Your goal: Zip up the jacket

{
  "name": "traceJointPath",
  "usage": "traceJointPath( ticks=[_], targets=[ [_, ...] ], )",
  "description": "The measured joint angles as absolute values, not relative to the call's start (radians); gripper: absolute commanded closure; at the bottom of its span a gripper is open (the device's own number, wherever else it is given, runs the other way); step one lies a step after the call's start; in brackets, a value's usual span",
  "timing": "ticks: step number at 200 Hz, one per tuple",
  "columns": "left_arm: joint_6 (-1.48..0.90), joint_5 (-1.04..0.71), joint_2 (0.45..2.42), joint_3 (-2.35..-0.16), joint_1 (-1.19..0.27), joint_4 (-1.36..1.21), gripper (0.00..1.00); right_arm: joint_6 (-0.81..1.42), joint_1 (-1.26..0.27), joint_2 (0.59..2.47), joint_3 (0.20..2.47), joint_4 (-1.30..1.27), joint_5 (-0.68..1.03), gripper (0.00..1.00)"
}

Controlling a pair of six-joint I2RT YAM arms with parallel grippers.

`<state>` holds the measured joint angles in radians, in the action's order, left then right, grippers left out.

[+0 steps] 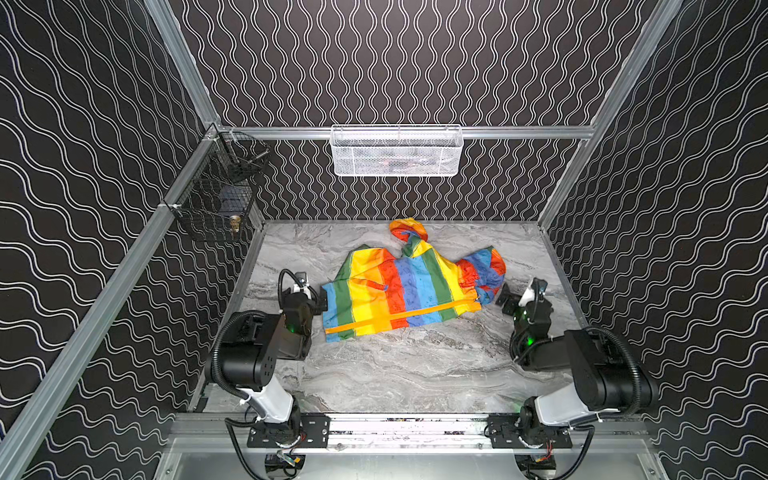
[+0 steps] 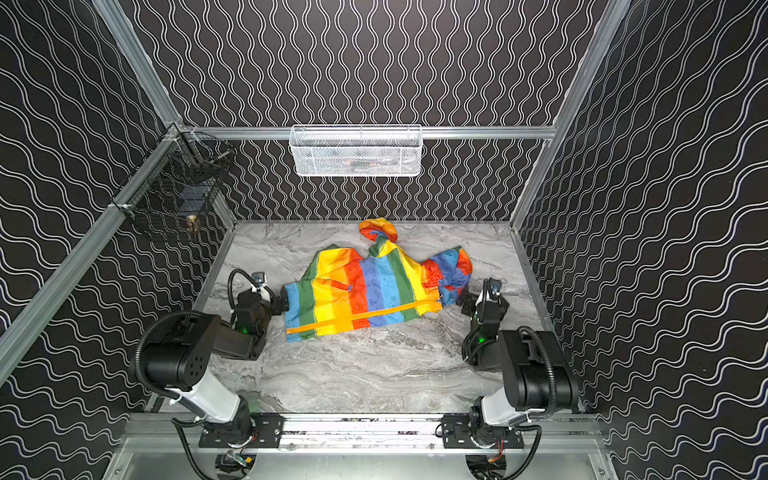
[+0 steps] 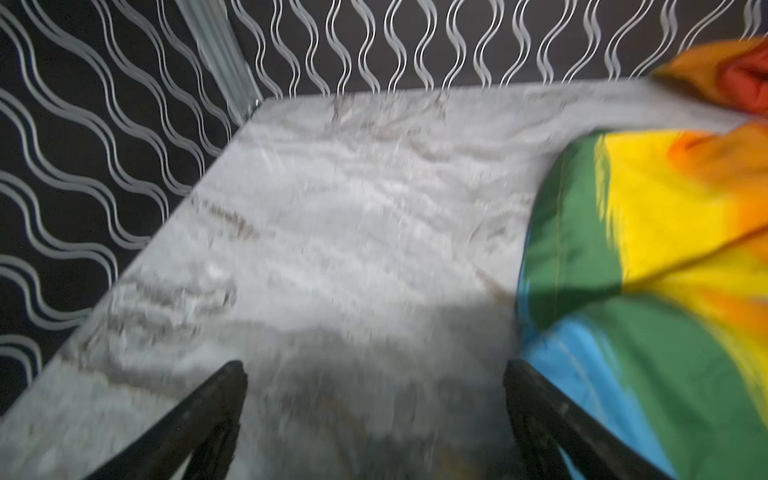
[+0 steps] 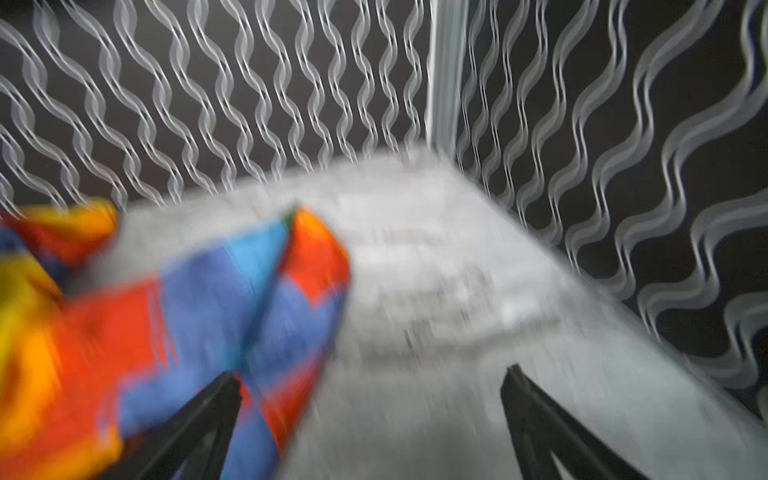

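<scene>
So, jacket (image 1: 399, 286): spread flat on worktop (image 1: 415, 374), hood (image 1: 409, 230) at its right end, orange zip band (image 1: 399, 318) along its near edge.
L end effector (image 3: 374, 366): jaws wide apart, nothing betw. them; just beside jacket's blue hem end.
R end effector (image 4: 372, 372): jaws wide, empty; just beside jacket's hood end; view blurred.

Robot lab test cell, not a home or shop. It's boxed in by an aluminium extrusion frame (image 1: 270, 132) with black wavy-line wall panels (image 1: 415, 62) on three sides. Two black-and-white robot arms, left arm (image 1: 249, 357) and right arm (image 1: 590, 374), are bolted to a metal rail (image 1: 407, 428) at the front edge of a marble-look counter (image 1: 395, 374). A white mesh basket (image 1: 395, 150) and a black wire basket (image 1: 216, 199) hang off the frame. Wrist views are blurred but show the same walls.
</scene>
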<state>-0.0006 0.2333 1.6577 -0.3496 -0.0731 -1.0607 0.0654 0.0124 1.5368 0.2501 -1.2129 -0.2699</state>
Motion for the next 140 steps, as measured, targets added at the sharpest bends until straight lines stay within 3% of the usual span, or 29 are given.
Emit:
traceJointPath(
  ticks=[140],
  targets=[
    [0.007,0.227,1.665,-0.357,-0.074,-1.028,0.01,0.059,0.018,1.545,0.249,-1.17,-0.271,0.01]
  ],
)
